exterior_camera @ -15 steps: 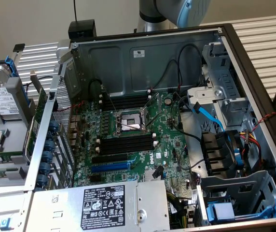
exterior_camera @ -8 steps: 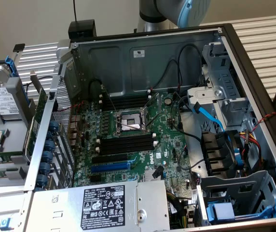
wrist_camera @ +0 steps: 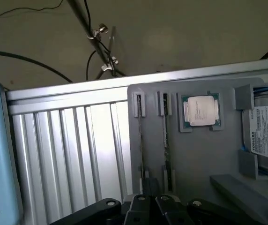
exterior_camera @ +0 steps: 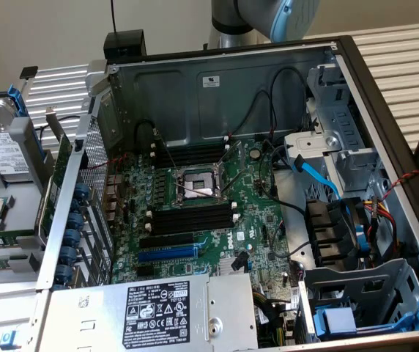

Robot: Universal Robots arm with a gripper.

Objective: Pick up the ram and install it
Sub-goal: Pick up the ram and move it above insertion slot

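Observation:
Two ram sticks stand on edge in the holders of a grey tray (wrist_camera: 195, 159), one ram stick (wrist_camera: 139, 140) beside the other (wrist_camera: 166, 140). In the exterior view the ram (exterior_camera: 4, 237) shows as thin green strips on that tray at the exterior view's left. My gripper (wrist_camera: 151, 202) hovers over the near ends of the two sticks, its black fingers (wrist_camera: 141, 202) shut together with nothing between them. The black memory slots (exterior_camera: 195, 217) lie on the green motherboard (exterior_camera: 257, 220) inside the open computer case, with more slots (exterior_camera: 191, 154) behind the processor socket (exterior_camera: 195, 185).
A processor chip (wrist_camera: 200, 111) and a hard drive (wrist_camera: 265, 136) sit on the same tray. A ribbed metal table (wrist_camera: 68, 154) lies beside it. The case walls (exterior_camera: 217, 88), a power supply (exterior_camera: 158, 312), cables and a drive cage (exterior_camera: 371, 301) crowd the motherboard. My arm (exterior_camera: 268, 16) shows behind the case.

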